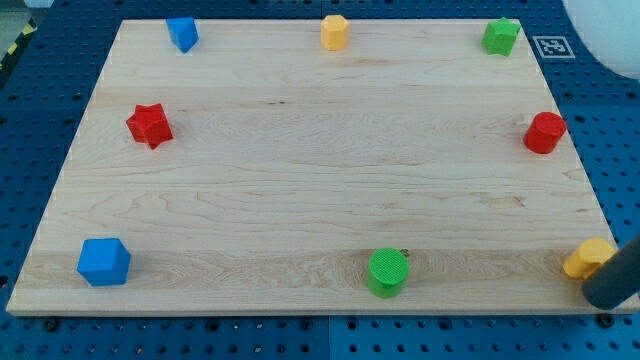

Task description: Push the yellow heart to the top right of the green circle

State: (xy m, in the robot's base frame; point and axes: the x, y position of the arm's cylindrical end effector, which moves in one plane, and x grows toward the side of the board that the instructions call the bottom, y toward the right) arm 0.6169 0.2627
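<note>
The blocks sat almost entirely around the rim of the table (pixel 300 180), which left its wide wooden middle free as a lane for pushing. At the view's left, a blue cube (pixel 104 261) rested near the bottom corner, a red star (pixel 149 125) stood higher along the left edge, and a small blue block (pixel 182 33), its shape hard to make out, sat near the top edge. At top centre stood a yellow hexagon-like block (pixel 334 32). Lower down, close to the bottom edge and a little right of centre, was the green circle (pixel 387 272), the reference for the task. A green star-like block (pixel 501 37) occupied the top right corner, and a red cylinder (pixel 545 132) stood by the right edge.

The yellow heart (pixel 590 257) lay at the bottom right corner, well apart from the green circle and level with it or slightly above it. My tip (pixel 607 300) was just beside the heart, at its lower right and apparently touching or nearly so; the rod was cut off by the view's right edge. There was no hand on this arm, so nothing was opened, closed or held; the rod could only shove.

That placement made sense, I judged: standing on the heart's outer side let a push drive it leftward toward the spot above and right of the green circle, a step that looked barely begun.
</note>
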